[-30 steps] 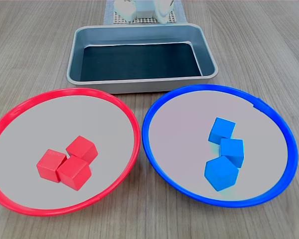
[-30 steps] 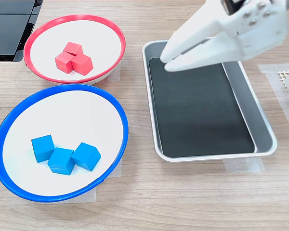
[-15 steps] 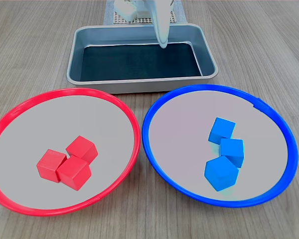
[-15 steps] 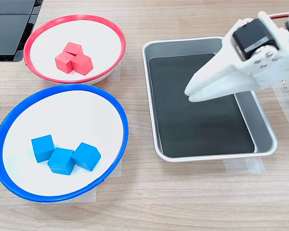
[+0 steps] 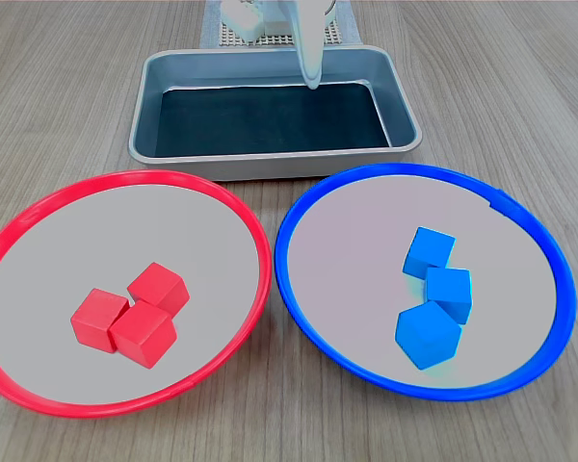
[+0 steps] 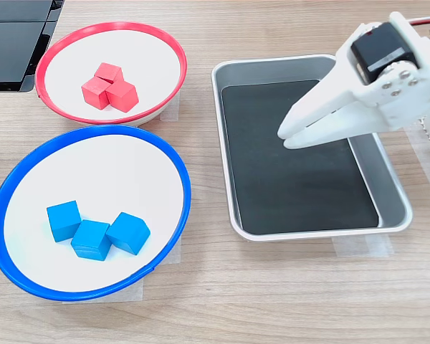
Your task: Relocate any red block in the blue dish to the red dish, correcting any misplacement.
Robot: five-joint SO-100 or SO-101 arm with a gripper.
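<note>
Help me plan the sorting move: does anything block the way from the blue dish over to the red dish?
Nothing visible does. The blue dish and red dish sit side by side on bare table. The blue dish holds only three blue cubes; all three red cubes already lie in the red dish.

Setting: robotics lab bench or test desk. Evidence: wood-grain table (image 6: pixel 272 301) carrying a staged sorting layout; clear tape strips (image 6: pixel 362 246) securing the metal tray (image 6: pixel 394 188); a white printed robot arm (image 6: pixel 387 79) hanging over the tray's right side in the second exterior view.
</note>
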